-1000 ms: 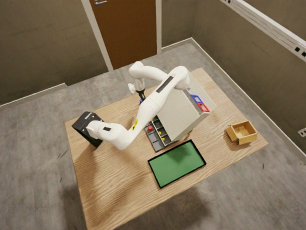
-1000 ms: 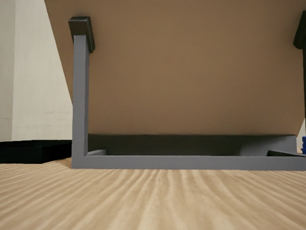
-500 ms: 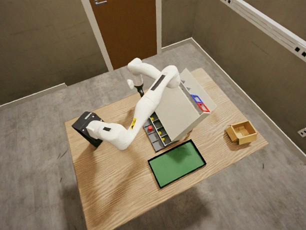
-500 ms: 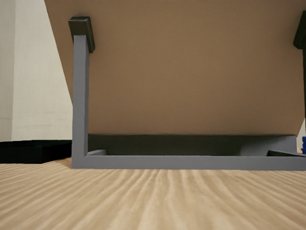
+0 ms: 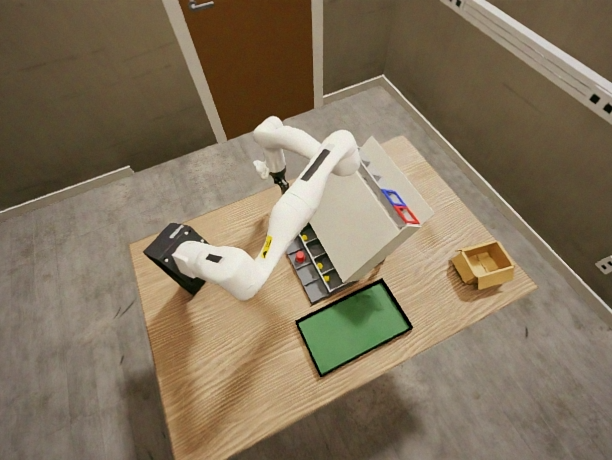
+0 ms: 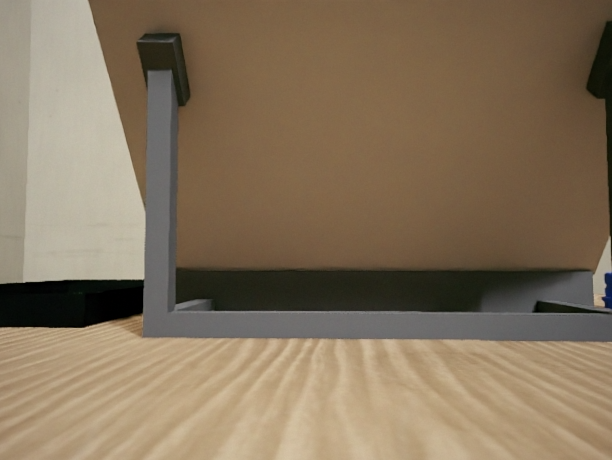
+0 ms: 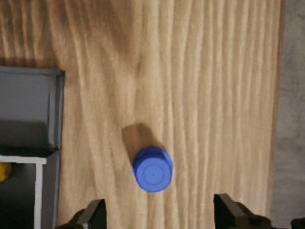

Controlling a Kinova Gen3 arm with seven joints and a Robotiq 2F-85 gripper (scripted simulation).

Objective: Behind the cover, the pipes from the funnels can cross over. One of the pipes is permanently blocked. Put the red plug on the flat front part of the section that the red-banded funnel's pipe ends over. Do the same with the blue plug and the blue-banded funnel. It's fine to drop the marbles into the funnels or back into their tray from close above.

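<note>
We judge the task about half done: the red plug stands on one of the flat front parts of the sectioned catcher, while the blue plug stands upright on the bench, just beside that catcher and on no section. Our tool has its fingers fairly wide apart with nothing between them, and in the wrist view the blue plug shows just ahead of the gap. Yellow marbles lie in three of the sections, none of them behind the red plug, so we take it that marbles have run through the pipes; which funnel fed which section we cannot tell, nor whether the red plug's place is right. Up at the top of the sloping cover we see the blue band and the red band side by side. What is left, as we judge it, is to close on the blue plug, lift it and stand it on the front part of the section where the blue-banded funnel's pipe ends. As for writing, the arm bears a yellow warning label with a black mark, too small to read, and we can read no brand or lettering anywhere.

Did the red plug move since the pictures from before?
No. In the top view, the red plug stays on the same flat front part of the gray sectioned base, beside the tilted cover.
</note>
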